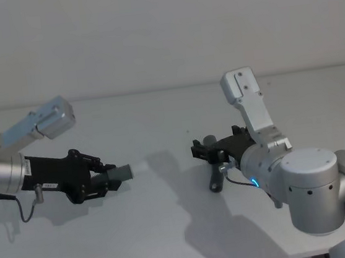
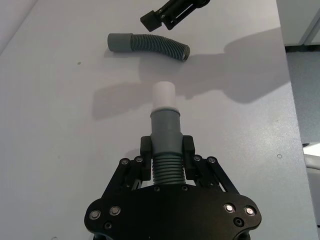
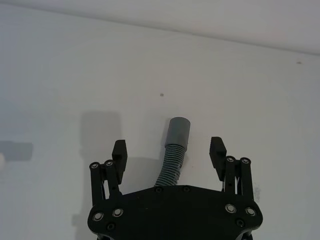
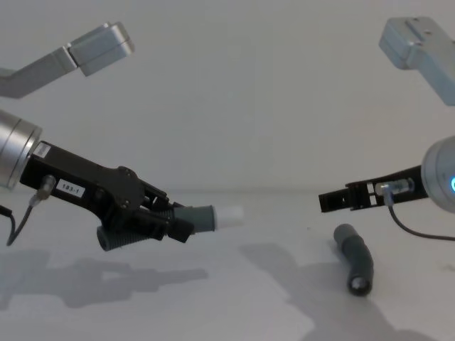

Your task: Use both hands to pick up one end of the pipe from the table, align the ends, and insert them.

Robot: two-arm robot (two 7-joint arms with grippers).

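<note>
Left of the cuffed pipe piece (image 1: 214, 177) lying on the bench (image 1: 171, 229) with its long axis and cuff (image 3: 179, 131) pointing away from the robot, the left hand (image 1: 112, 176) clenches the white-tipped pipe piece (image 2: 165, 130) nearly level, tip (image 2: 163, 94) toward that piece, above which the right hand (image 1: 203, 151) hovers released.

One dark grey pipe piece (image 2: 165, 122) is off the table (image 1: 171, 229), at 9 o'clock from its middle. The left gripper (image 2: 166, 146) clamps it where its smooth cuff meets the ribs. It lies nearly level, its narrow white plug tip (image 4: 229, 212) pointing toward 3 o'clock. The other piece (image 4: 355, 264), grey, ribbed and slightly bent, lies flat on the table at 3 o'clock, its smooth cuff (image 3: 179, 131) toward 12 o'clock and its open ribbed end toward 6 o'clock.
</note>
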